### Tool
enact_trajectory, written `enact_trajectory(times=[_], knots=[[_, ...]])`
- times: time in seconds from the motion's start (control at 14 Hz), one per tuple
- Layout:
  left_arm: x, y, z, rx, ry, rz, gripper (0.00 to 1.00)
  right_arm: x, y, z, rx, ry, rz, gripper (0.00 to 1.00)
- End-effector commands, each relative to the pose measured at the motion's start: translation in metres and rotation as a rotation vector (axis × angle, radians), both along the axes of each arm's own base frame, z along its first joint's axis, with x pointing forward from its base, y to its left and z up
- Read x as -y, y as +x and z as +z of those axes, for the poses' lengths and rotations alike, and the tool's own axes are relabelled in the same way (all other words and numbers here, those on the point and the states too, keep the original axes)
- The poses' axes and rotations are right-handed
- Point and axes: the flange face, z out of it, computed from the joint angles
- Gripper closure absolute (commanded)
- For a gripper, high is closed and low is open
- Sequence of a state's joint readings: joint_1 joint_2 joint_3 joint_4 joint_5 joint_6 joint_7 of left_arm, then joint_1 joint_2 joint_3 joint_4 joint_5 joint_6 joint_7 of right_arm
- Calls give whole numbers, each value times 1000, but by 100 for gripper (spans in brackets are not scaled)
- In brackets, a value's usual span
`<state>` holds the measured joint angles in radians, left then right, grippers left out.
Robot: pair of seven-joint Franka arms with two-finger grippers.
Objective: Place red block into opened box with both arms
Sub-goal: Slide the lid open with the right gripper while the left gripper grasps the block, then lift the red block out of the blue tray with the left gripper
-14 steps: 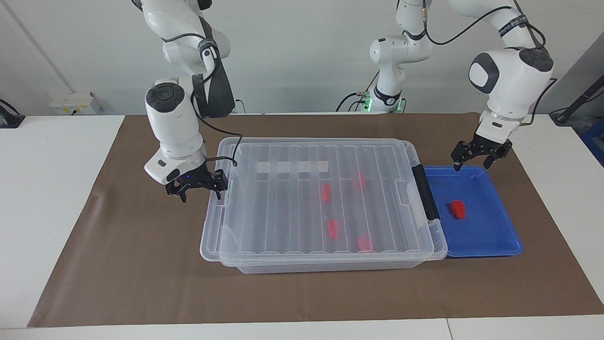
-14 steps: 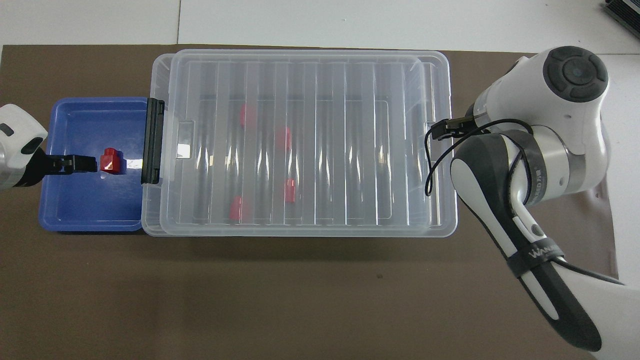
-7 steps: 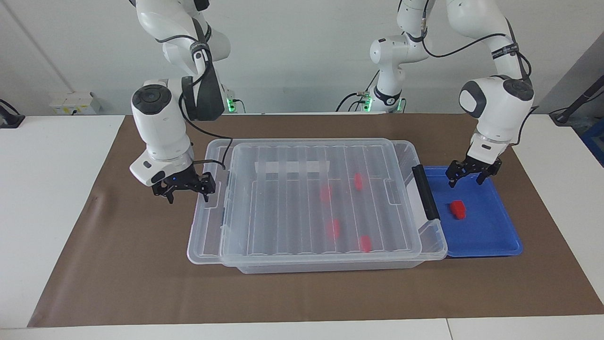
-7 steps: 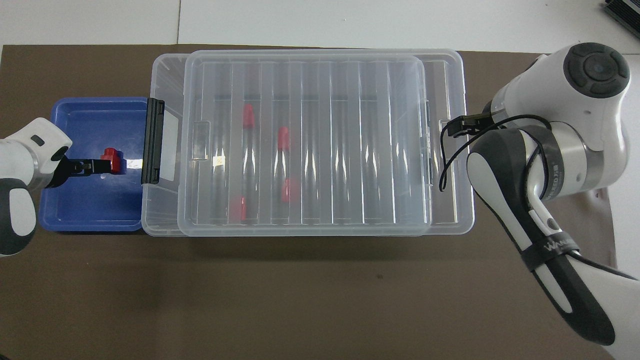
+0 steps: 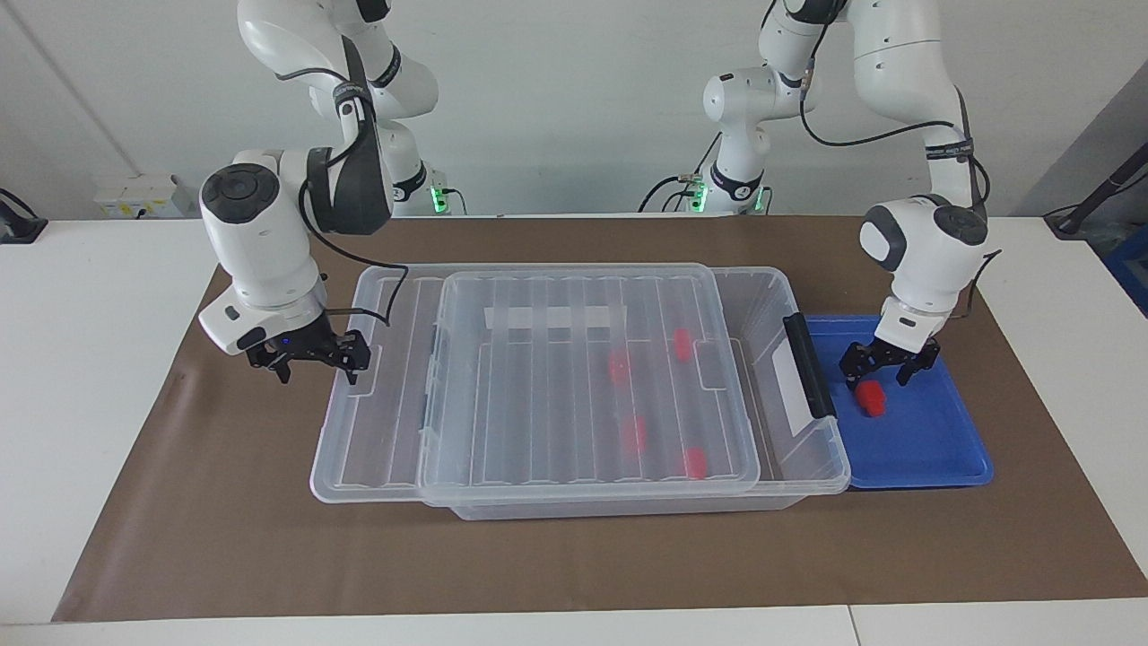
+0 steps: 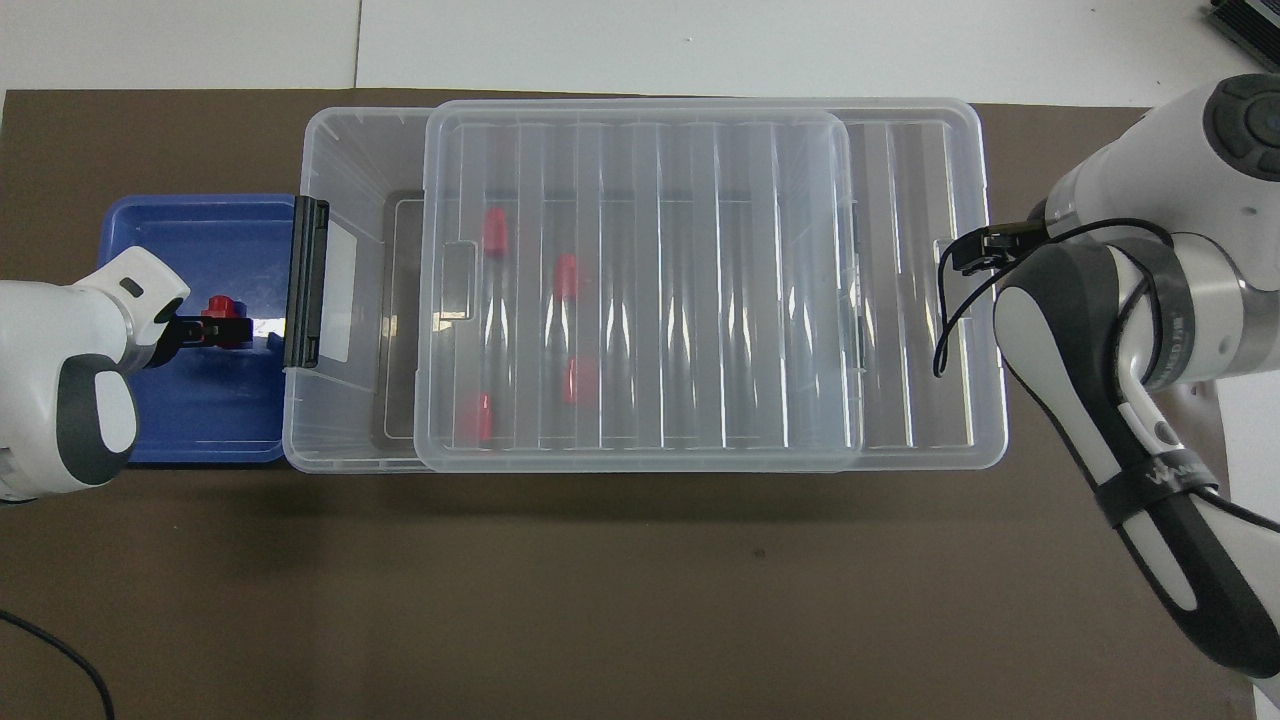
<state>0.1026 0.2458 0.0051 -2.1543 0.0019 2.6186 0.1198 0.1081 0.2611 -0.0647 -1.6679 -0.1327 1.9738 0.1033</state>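
Observation:
The red block (image 5: 868, 397) (image 6: 222, 322) lies in the blue tray (image 5: 951, 449) (image 6: 180, 420). My left gripper (image 5: 888, 366) (image 6: 205, 330) is open and low in the tray, with its fingers on either side of the block. The clear box (image 5: 812, 467) (image 6: 340, 160) holds several more red blocks (image 5: 634, 433), seen through its ribbed lid (image 5: 538, 395) (image 6: 650, 300). The lid is slid off toward the right arm's end, so a strip by the black latch (image 5: 807, 363) (image 6: 306, 282) is uncovered. My right gripper (image 5: 309, 356) (image 6: 968, 250) is open at the lid's overhanging end, with one fingertip at the rim.
A brown mat (image 5: 224, 538) covers the table under the box and the tray. The tray sits against the box's latch end. The right arm's cable (image 5: 377, 278) hangs over the lid's end.
The right gripper has moved toward its end of the table, and the lid has slid with it, opening a strip at the latch end. The left gripper has come down around the red block.

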Motion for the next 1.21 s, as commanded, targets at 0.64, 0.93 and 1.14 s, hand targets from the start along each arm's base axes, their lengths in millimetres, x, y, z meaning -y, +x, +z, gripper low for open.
enact_trajectory(times=[0.64,0.93,1.14], knots=[[-5,10,-2,8,-9,3,100,57,-10,13,-47,-68,2,0],[-1,23,48,-71,-22,-3,100,73,-14,18,-58,-82,13,0],[4,21,93,-113,-32,18,100,80,-16,20,-62,-82,9,0]])
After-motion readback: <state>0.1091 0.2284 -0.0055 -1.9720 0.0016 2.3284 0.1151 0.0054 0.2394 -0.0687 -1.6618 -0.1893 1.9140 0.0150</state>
